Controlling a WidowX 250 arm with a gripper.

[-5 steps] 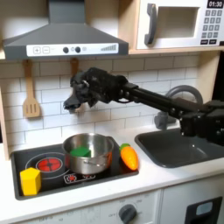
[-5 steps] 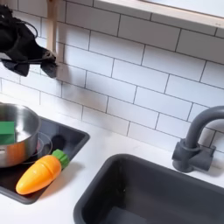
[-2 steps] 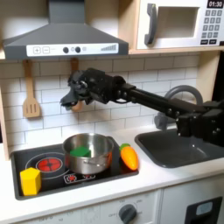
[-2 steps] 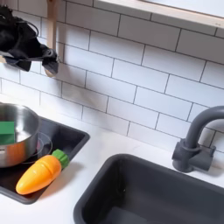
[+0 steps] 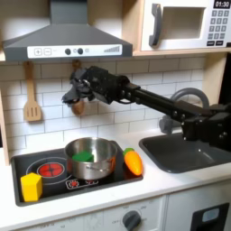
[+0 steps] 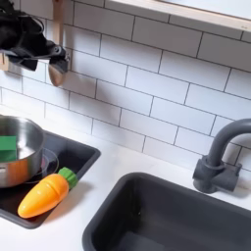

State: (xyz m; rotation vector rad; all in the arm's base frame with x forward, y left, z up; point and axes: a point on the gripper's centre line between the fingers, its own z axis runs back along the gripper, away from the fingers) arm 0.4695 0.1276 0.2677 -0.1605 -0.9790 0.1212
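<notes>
My gripper (image 5: pixel 74 103) hangs high in front of the tiled wall, above the left part of the stove, and it holds nothing. Its fingers (image 6: pixel 57 70) stand apart, so it is open (image 6: pixel 31 68). Well below it a metal pot (image 5: pixel 90 159) sits on the black stovetop (image 5: pixel 54 180) with a green object (image 5: pixel 83 155) inside. In the second exterior view the pot (image 6: pixel 22 152) is cut off at the left edge. An orange toy carrot (image 5: pixel 133 161) with a green top lies to the right of the pot (image 6: pixel 45 195).
A yellow block (image 5: pixel 32 187) stands at the stovetop's front left. A wooden spatula (image 5: pixel 32 106) hangs on the wall. To the right are the dark sink (image 6: pixel 186 221) and grey faucet (image 6: pixel 218 157). Range hood (image 5: pixel 68 41) and microwave (image 5: pixel 185 25) are overhead.
The gripper has risen a little along the wall, farther above the pot. The pot, carrot and yellow block have not moved.
</notes>
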